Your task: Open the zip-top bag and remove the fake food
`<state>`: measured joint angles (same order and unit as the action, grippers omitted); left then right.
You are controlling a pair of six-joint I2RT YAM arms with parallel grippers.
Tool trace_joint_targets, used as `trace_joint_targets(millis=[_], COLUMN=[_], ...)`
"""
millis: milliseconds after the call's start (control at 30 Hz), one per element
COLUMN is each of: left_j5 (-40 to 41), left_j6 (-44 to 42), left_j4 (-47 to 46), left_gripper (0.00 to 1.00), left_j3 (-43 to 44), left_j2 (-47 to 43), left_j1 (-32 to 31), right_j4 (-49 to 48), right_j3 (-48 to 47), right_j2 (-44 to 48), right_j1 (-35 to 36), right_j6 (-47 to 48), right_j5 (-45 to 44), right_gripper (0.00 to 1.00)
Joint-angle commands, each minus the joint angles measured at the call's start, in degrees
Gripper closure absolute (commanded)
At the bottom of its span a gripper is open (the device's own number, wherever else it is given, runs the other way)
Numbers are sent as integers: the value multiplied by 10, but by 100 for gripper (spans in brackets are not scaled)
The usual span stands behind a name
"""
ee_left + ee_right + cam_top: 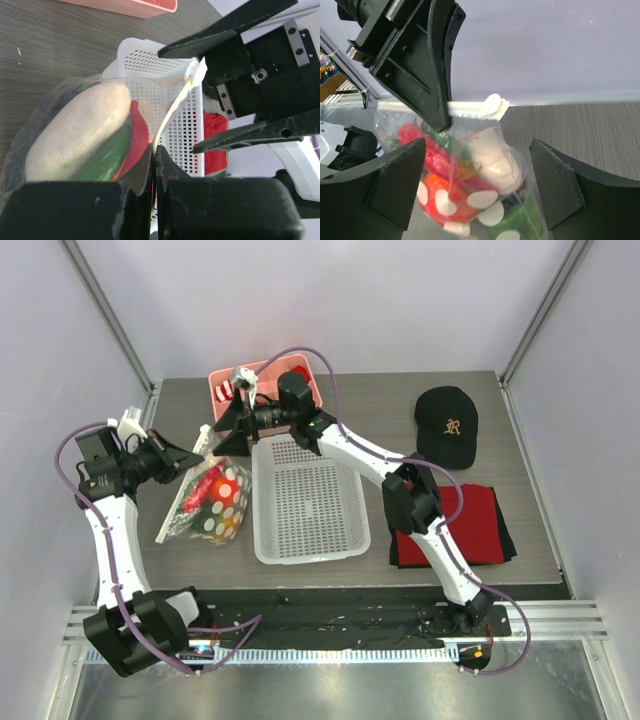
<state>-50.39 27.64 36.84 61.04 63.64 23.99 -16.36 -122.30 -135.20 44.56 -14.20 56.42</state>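
The zip-top bag (210,505), clear plastic with white polka dots, sits on the left of the grey table (390,400), at nine o'clock from a white perforated basket (310,540). The fake food (492,160) is all inside: a whitish piece, red and green shapes, something dark lower down. The zip looks closed along the length I can see.

The left gripper (155,150) has its fingers pressed together on the bag's zip strip and holds that edge up. A small white tab (493,105) sticks out at the strip's far end. The right gripper (477,145), reaching in from about one o'clock of the bag, has its jaws spread wide on either side of that end. It touches nothing.

What worries me, watching:
- The tab is small and the jaws are wide, so they could close on loose film beside it and pull without parting the zip.
- The left pinch covers only a thin strip, so a hard tug might drag the bag free.
- The load is heavy and rounded, so pieces may tumble out if the mouth opens suddenly.

Beyond the basket:
- a pink tray (220,380) at twelve o'clock
- a black cap (447,425) at two
- a red cloth (470,520) at three
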Motion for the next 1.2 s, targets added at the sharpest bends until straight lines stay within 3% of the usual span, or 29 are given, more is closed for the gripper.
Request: trace_joint_targets(millis=[0,133,167,200,300,367,433,467,533,667,700,767,900,1167], left_j5=[-37,-38,-44,-51,-53,-56,-50,-31,-1,64,99,128,127,9], left_j6=[22,25,32,34,29,28,22,12,-1,-2,-4,-1,4,-24], left_j4=[-42,-49,-53,-58,-61,-61,-54,-44,-25,-55,-71,-103,-191,-135], left_gripper=[100,100,100,100,100,100,100,100,96,51,48,43,43,40], left_j3=[7,1,-1,-3,-7,-15,-21,-21,-14,-26,-34,-50,-46,23], left_j2=[-19,-34,-34,-33,-28,-27,-27,-28,-34,-75,-90,-141,-178,-38], left_j1=[-3,-3,-3,-3,-3,-3,-4,-3,-3,-3,-3,-3,-3,-3], right_j4=[-87,-94,-98,-98,-104,-129,-117,-106,-91,-46,-43,-10,48,36], right_j3=[-68,-89,-89,-95,-111,-112,-112,-112,-112,-91,-83,-93,-116,-8], right_j2=[-38,-56,-55,-56,-63,-69,-71,-70,-68,-43,-39,-45,-55,13], right_j1=[4,5,5,6,7,11,20,23,30,46,48,55,56,55], right_j6=[-63,-72,-75,-75,-85,-109,-101,-96,-99,-74,-72,-52,-36,1], right_j5=[48,38,33,33,41,55,49,34,25,-18,-31,-35,-52,-55], right_gripper=[11,24,29,41,57,61,83,99,99,99,99,98,99,99])
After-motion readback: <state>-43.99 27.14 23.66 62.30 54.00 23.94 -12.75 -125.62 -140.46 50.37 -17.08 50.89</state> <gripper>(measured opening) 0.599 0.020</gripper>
